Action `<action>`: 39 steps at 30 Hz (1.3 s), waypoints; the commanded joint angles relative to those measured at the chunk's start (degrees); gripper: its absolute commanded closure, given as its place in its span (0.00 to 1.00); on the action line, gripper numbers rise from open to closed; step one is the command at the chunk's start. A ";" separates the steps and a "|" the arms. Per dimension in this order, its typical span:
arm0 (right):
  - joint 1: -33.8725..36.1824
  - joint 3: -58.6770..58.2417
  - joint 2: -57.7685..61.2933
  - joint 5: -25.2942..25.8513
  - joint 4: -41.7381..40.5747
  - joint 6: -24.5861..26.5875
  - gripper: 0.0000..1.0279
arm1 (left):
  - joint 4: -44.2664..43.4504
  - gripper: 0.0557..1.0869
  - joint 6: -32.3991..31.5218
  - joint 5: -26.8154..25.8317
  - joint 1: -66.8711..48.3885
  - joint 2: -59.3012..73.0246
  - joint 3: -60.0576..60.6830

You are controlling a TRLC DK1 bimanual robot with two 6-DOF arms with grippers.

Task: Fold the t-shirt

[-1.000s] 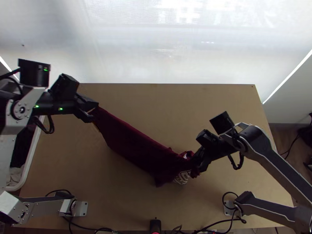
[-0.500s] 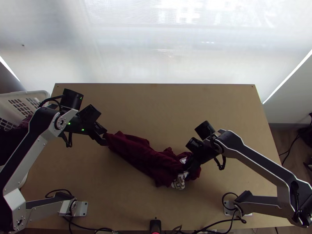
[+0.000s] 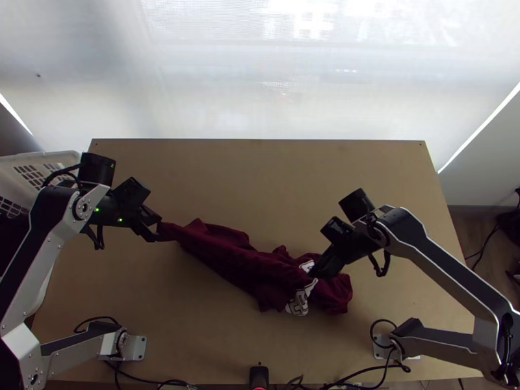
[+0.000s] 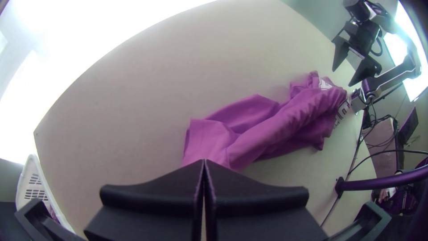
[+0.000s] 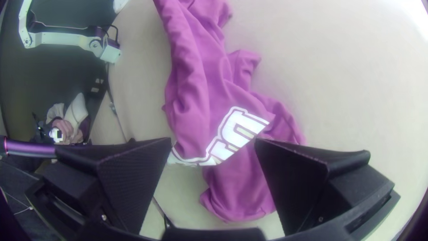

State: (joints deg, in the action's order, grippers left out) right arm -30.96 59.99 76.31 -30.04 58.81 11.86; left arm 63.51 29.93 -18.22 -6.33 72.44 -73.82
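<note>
t-shirt (image 3: 224,255) bunched lengthwise on worktop (image 3: 292,182), slacker than a second ago. left gripper (image 3: 158,235): jaws clamped on one end. right gripper (image 5: 214,142): jaws apart over the print (image 5: 237,130); likely needs regrasping, spreading before any fold.

My wide, wedge-shaped black fingers (image 5: 129,178) look like matt, finely textured plastic. The dark-red, bunched t-shirt (image 3: 224,255) is matt cloth; the rectangular light-brown table (image 3: 260,179), smooth matt wood.
</note>
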 commanded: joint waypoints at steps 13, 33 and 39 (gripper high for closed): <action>9.08 -13.40 -2.49 4.38 -3.52 8.36 0.15 | 4.26 0.96 7.33 -0.59 11.07 -2.22 -3.79; 2.92 -8.48 11.23 4.73 -12.93 7.92 0.32 | 9.71 0.96 9.18 -1.03 12.57 -5.03 -5.19; -2.00 -9.54 12.10 4.64 -15.30 6.60 0.45 | 9.97 0.96 8.56 -1.03 12.57 -5.56 -5.19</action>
State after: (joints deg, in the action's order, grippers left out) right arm -28.95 51.11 87.22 -25.32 45.93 19.75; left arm 73.03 39.22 -19.27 6.13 67.55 -78.94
